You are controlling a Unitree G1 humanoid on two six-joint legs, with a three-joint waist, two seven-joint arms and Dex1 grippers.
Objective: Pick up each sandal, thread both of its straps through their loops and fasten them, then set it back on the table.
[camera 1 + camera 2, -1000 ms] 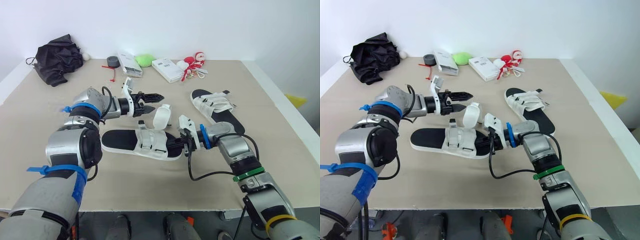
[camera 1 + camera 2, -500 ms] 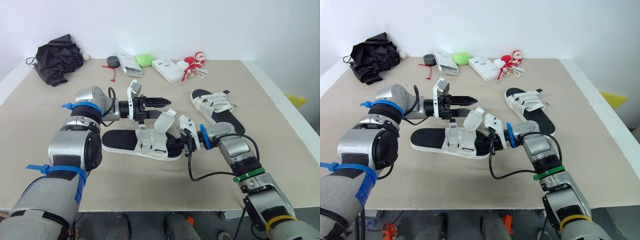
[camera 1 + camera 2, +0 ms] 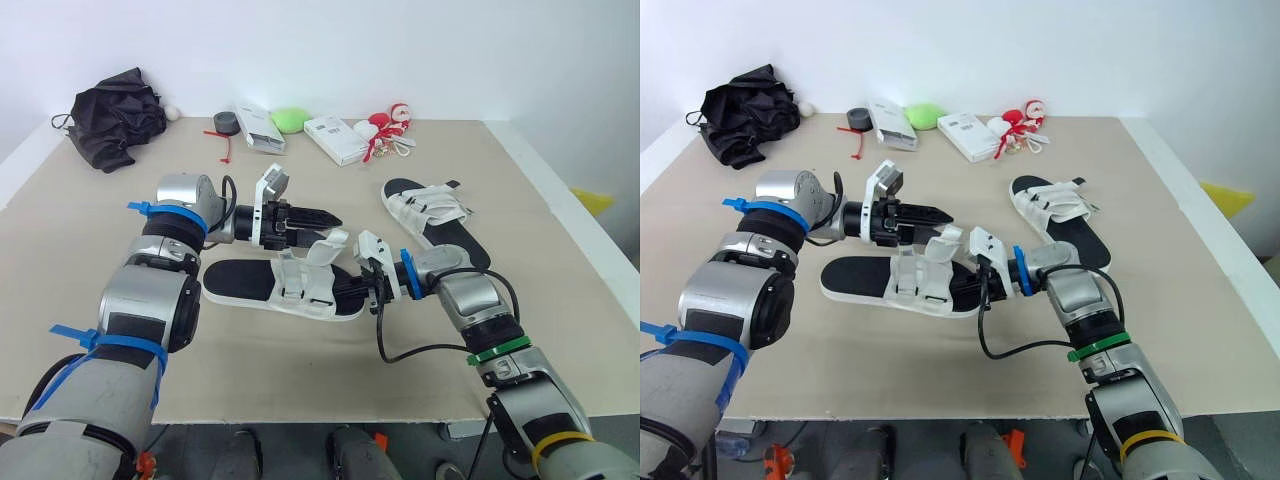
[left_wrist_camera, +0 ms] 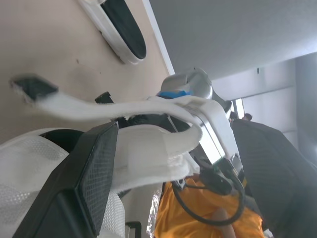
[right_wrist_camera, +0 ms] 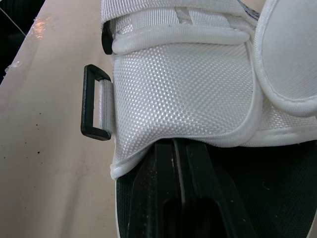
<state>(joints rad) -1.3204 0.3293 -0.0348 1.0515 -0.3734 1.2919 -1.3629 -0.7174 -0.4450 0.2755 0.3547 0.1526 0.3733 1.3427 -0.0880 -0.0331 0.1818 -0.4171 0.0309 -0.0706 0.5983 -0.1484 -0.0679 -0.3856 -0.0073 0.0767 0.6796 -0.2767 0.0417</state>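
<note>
A white-strapped sandal with a black sole (image 3: 240, 285) lies in the middle of the table. Its loose white strap (image 3: 326, 250) bends low over the footbed. My left gripper (image 3: 335, 217) hovers just above that strap. In the left wrist view the strap (image 4: 148, 106) runs between its two spread fingers (image 4: 94, 173), so it is open. My right gripper (image 5: 179, 163) is shut, with its tips on the black footbed at the sandal's right end (image 3: 352, 290). A black loop (image 5: 95, 109) sticks out beside the fastened strap. A second sandal (image 3: 432, 215) lies to the right.
Along the back edge lie a black bag (image 3: 115, 115), a tape roll (image 3: 226, 123), two white boxes (image 3: 260, 128) (image 3: 335, 140), a green object (image 3: 291, 120) and a red-and-white toy (image 3: 385, 128). The table's right edge (image 3: 560, 200) runs close behind the second sandal.
My left gripper has moved right and down toward the sandal. The loose strap, upright before, has folded lower over the footbed. The right gripper has stayed put.
</note>
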